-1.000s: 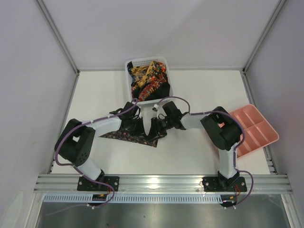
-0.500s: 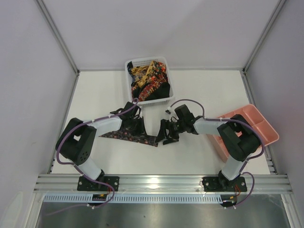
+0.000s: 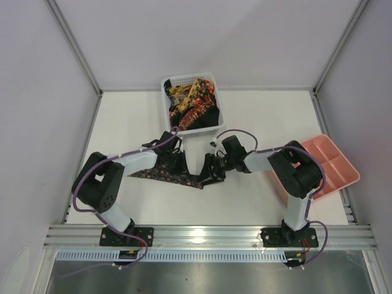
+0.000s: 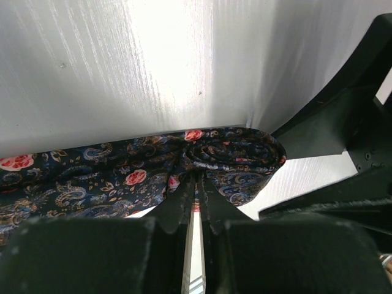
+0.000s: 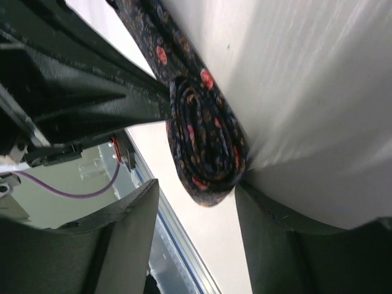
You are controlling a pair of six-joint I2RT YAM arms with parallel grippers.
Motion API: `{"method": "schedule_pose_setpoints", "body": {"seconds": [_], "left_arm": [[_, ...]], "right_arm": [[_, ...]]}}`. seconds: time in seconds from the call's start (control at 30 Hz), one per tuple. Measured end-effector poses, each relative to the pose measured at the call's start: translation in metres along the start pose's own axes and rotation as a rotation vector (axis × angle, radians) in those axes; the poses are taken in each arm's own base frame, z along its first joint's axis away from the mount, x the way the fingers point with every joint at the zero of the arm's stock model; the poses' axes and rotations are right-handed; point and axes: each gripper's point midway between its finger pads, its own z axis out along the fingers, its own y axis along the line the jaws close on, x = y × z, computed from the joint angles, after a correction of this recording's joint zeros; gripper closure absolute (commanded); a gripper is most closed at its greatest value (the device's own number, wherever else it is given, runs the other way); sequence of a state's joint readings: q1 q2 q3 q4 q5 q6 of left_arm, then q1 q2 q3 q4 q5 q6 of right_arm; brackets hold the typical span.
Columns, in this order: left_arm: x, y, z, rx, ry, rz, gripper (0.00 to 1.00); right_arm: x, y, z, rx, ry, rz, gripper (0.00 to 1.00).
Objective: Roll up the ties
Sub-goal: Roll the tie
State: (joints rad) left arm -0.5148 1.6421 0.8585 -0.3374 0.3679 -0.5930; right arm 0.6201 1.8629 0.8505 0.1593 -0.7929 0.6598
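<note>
One tie (image 3: pixel 160 174), dark blue with a paisley print and red-orange flowers, lies on the counter (image 3: pixel 263 116) left of its middle, about halfway between the far and near edges. Its flat length runs out toward the left edge. The end nearest the counter's middle is wound into a tight roll (image 4: pixel 236 158), and the spiral of its layers shows in the right wrist view.

Both grippers meet at that roll. The left gripper (image 4: pixel 196 184) is pinched narrow, with only a thin slit of counter showing between its fingers (image 4: pixel 174 211). Their tips press against the edge of the roll. I cannot tell whether any fold of cloth is caught between them.

The right gripper (image 5: pixel 199 190) stands wide, and its fingers (image 5: pixel 125 236) straddle the roll without closing on it. The finger on the side of the flat counter sits just against the roll's lower curve, while the other stands clear of it.

More ties (image 3: pixel 193 101), black with red, orange and yellow patterns, are heaped in a white mesh basket (image 3: pixel 202 130) at the middle of the far edge. A pink compartment tray (image 3: pixel 324 153) sits tilted at the right edge, partly behind the right arm.
</note>
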Motion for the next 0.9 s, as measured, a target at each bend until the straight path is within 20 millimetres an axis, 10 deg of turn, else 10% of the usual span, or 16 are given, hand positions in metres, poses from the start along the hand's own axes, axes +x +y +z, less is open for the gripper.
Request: {"method": "schedule_pose_setpoints", "body": {"seconds": [0.5, 0.9], "left_arm": [[0.000, 0.000, 0.000, 0.001, 0.001, 0.000, 0.92], [0.024, -0.022, 0.012, -0.012, 0.063, 0.091, 0.94]], "right_arm": [[-0.007, -0.007, 0.015, 0.060, 0.014, 0.065, 0.98], [0.005, 0.015, -0.018, 0.109, 0.015, 0.077, 1.00]]}}
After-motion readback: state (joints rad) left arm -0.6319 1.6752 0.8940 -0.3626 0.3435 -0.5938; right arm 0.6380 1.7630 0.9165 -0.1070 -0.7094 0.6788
